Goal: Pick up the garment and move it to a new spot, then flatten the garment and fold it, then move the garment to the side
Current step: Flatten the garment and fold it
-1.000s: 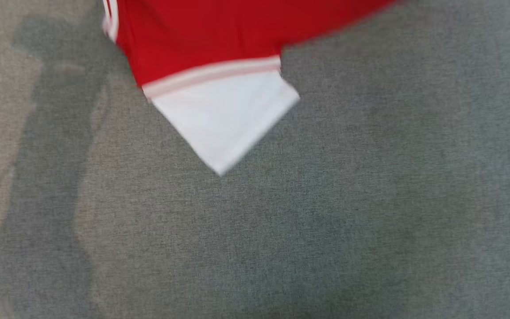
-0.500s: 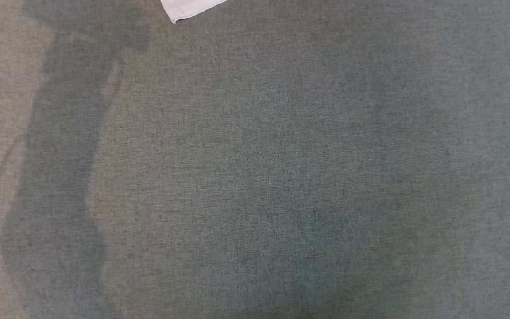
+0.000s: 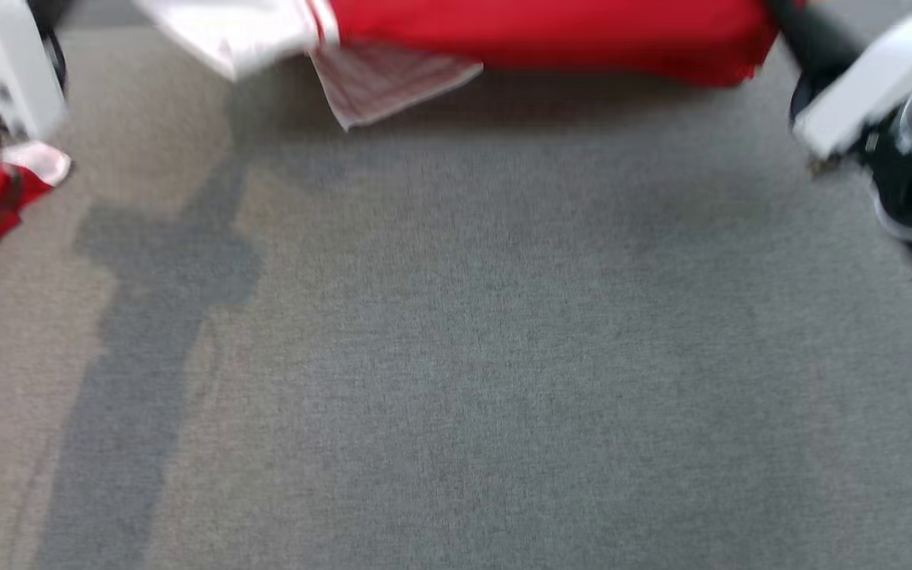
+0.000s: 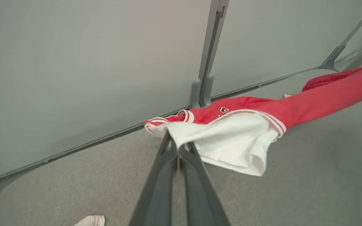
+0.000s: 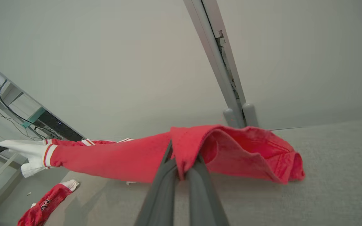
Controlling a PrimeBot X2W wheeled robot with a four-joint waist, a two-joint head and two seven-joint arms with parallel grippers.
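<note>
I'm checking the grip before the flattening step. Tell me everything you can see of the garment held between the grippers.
The garment is soft red cloth with a white end, red-and-white striped trim and dark lettering. It hangs stretched between the left gripper, shut on the white end, and the right gripper, shut on a bunched red end, above the grey surface.

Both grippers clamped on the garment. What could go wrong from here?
1. The left gripper pinches just the edge of the white sleeve; under tension it might slip free.
2. The right gripper holds a bunched fold of the red garment, so it may land creased.
3. The loose red piece lying nearby could snag.
</note>
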